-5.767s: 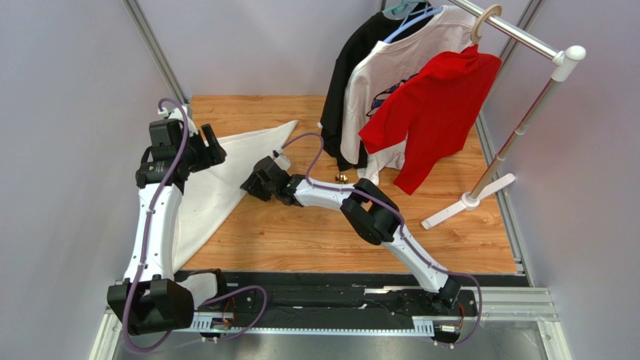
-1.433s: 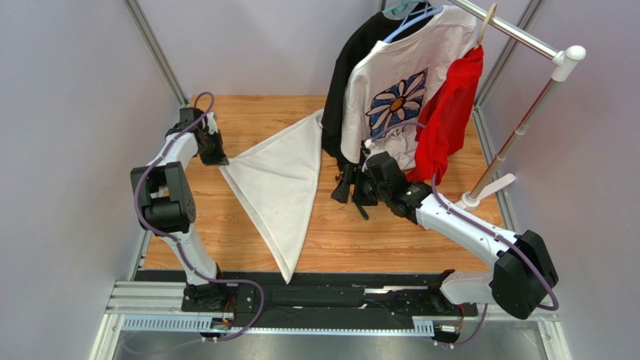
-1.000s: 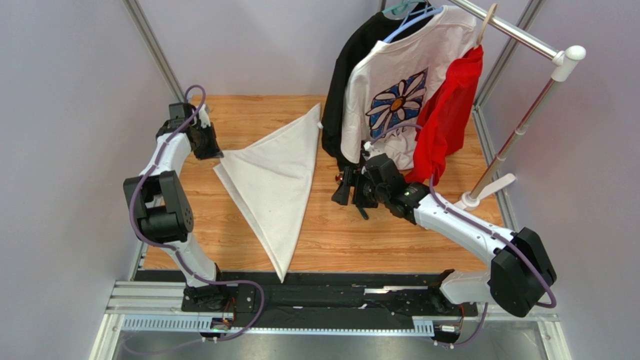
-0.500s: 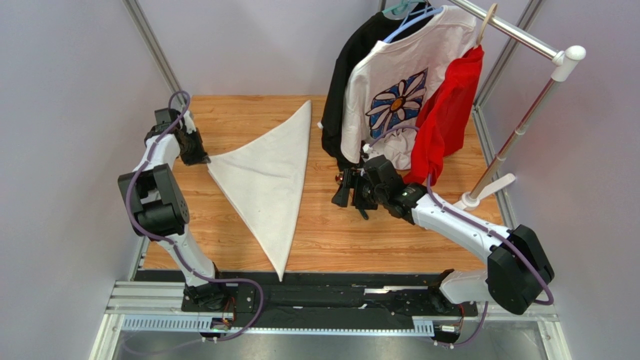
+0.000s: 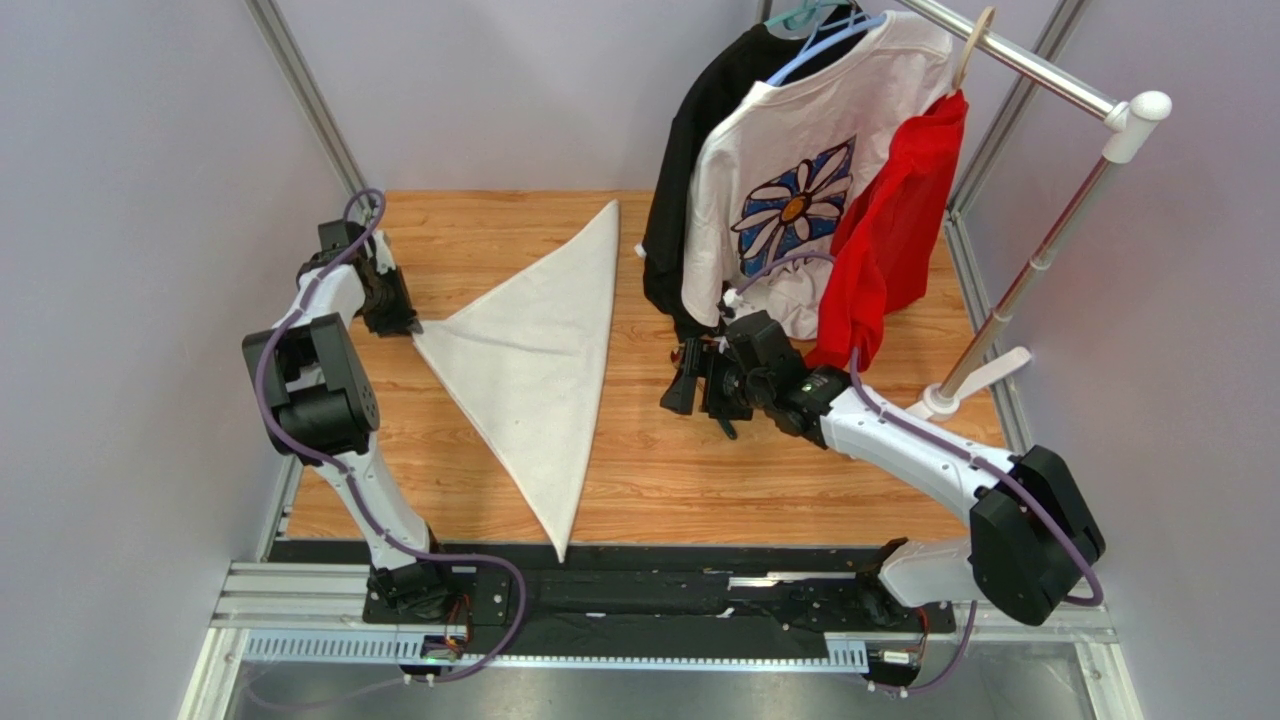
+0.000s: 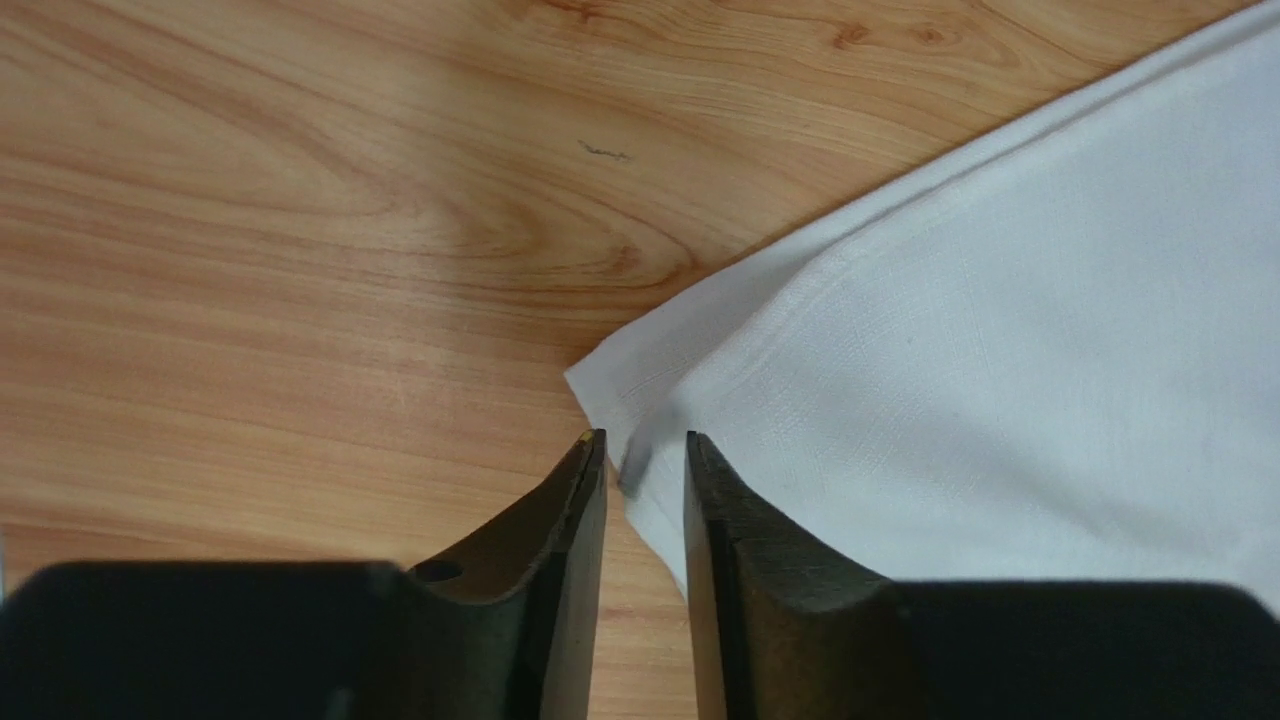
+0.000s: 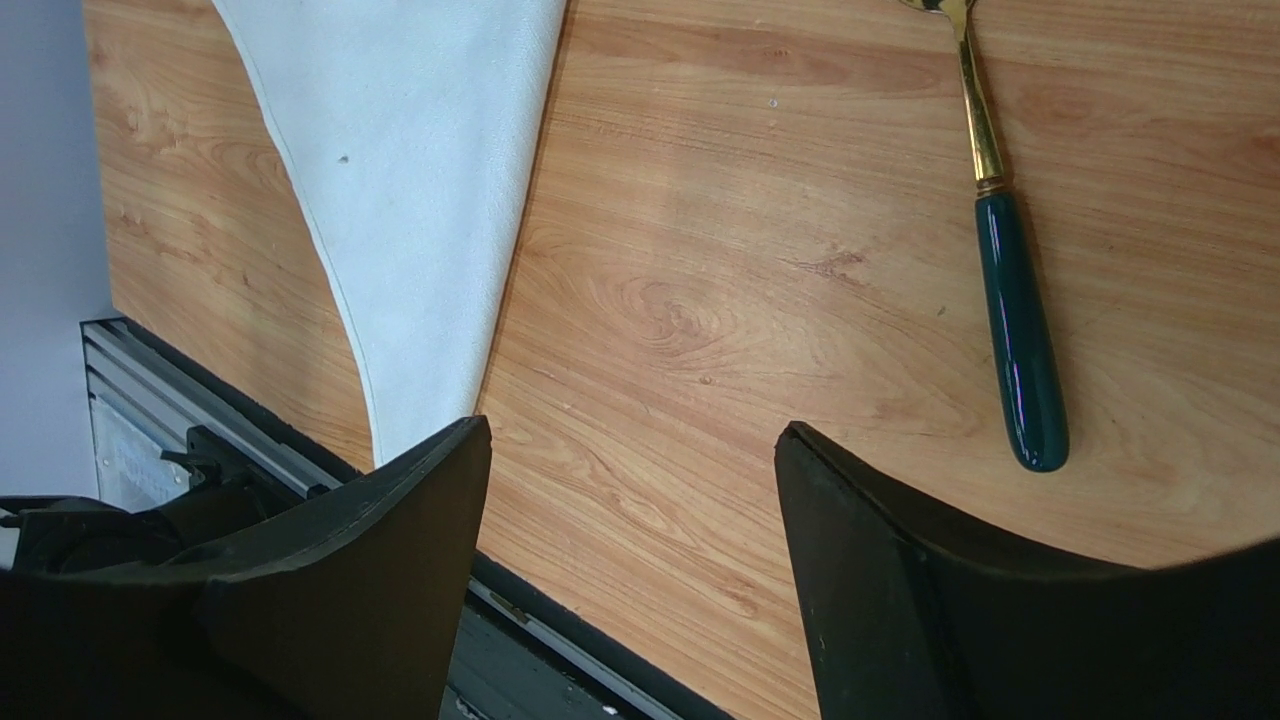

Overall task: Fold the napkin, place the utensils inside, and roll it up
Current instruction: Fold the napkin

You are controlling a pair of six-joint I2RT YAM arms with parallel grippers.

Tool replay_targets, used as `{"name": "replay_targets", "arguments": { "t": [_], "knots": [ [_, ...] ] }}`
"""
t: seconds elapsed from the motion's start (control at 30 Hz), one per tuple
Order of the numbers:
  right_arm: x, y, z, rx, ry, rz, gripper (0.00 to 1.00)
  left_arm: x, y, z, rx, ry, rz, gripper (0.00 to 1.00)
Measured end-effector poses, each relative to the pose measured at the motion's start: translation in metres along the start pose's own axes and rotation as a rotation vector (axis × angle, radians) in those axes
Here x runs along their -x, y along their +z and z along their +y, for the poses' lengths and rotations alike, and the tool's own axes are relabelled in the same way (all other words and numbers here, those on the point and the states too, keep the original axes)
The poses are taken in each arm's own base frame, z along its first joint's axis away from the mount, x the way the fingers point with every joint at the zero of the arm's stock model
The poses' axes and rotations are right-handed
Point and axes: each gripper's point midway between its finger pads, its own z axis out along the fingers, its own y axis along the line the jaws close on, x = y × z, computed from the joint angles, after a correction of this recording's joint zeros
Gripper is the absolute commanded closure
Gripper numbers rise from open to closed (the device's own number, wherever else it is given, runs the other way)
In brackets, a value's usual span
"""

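The white napkin [image 5: 526,360] lies flat on the wooden table, folded into a triangle, its long point toward the near edge. My left gripper [image 5: 394,318] sits low at the napkin's left corner. In the left wrist view the jaws [image 6: 646,438] stand a narrow gap apart, and the napkin [image 6: 1022,345] corner lies loose between the tips. My right gripper [image 5: 688,387] hovers to the right of the cloth, open wide [image 7: 631,425] and empty. The spoon [image 7: 1019,315], with a gold neck and dark green handle, lies on bare wood to its right; the napkin's edge [image 7: 406,165] shows at upper left.
A clothes rack [image 5: 1037,270] stands at the back right with a black garment [image 5: 694,135], a white flower-print T-shirt [image 5: 781,195] and a red shirt [image 5: 894,225] hanging just behind my right gripper. Its white foot [image 5: 932,402] rests on the table. A black rail [image 5: 676,563] borders the near edge.
My left gripper drew the napkin's left corner further left, spreading the triangle flat, then parted its jaws a little. The right arm has moved up and to the right.
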Motion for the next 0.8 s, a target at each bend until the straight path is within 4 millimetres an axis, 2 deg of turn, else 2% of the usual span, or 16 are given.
{"name": "replay_targets", "arguments": {
  "t": [0.03,0.07,0.27,0.5,0.53,0.57,0.6,0.8],
  "knots": [
    [-0.001,0.002,0.000,0.001,0.001,0.004,0.25,0.000,0.000,0.002,0.013,-0.005,0.001,0.50],
    [-0.002,0.004,0.000,0.002,0.001,0.010,0.25,0.000,0.000,0.005,0.033,-0.012,0.005,0.36],
    [-0.011,0.022,-0.005,-0.006,0.004,0.052,0.26,0.003,-0.003,0.017,0.095,-0.037,0.007,0.34],
    [-0.003,0.077,0.009,0.013,0.005,0.084,0.28,0.000,-0.011,0.017,0.109,-0.087,0.020,0.32],
    [0.000,0.083,0.011,0.018,0.007,0.084,0.28,0.000,-0.014,0.014,0.101,-0.095,0.019,0.32],
    [0.002,0.093,0.014,0.026,0.007,0.087,0.28,0.000,-0.019,0.010,0.085,-0.103,0.016,0.23],
    [0.005,0.102,0.018,0.035,0.010,0.088,0.28,0.002,-0.025,0.006,0.071,-0.107,0.006,0.02],
    [0.018,0.151,0.029,0.074,0.040,0.070,0.30,0.011,-0.080,-0.025,-0.005,-0.093,-0.110,0.01]
  ]
}}
